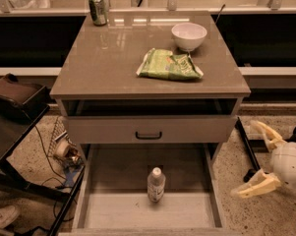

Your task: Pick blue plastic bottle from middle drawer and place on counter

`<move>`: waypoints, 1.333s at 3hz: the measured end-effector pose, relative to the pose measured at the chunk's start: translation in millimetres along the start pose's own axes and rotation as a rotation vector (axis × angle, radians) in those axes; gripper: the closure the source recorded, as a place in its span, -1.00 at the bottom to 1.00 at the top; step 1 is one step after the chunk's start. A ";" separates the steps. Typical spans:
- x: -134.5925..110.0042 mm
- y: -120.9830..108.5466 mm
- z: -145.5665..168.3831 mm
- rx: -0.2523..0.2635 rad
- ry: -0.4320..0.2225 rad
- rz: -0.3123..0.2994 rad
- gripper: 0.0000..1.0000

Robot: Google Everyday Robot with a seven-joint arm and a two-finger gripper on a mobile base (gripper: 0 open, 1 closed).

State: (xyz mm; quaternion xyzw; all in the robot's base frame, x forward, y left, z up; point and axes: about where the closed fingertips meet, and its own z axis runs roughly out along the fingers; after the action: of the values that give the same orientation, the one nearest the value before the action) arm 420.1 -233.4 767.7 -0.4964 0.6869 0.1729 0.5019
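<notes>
The blue plastic bottle [156, 185], clear with a white cap, stands upright in the middle of the open middle drawer [118, 210], on its pale floor. The counter [103, 63] is the glossy grey-brown top of the cabinet above it. My gripper [253, 156] is at the lower right, outside the drawer and to the right of its side wall, at about the bottle's height. Its two cream fingers [255, 186] are spread wide apart with nothing between them.
On the counter are a green soda can [98, 8] at the back left, a white bowl [189, 36] at the back right and a green snack bag [170, 66]. A closed drawer front with a dark handle [148, 135] sits above the open drawer. A dark stand [14, 107] stands left.
</notes>
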 end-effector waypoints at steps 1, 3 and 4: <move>12.5 10.8 26.2 -0.023 -0.001 0.042 -1.00; 83.2 52.5 135.3 -0.098 -0.069 0.190 -1.00; 102.1 67.9 185.6 -0.115 -0.163 0.229 -1.00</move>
State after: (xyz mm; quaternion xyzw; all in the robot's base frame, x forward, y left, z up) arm 457.8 -118.4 581.0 -0.4269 0.6849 0.3077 0.5040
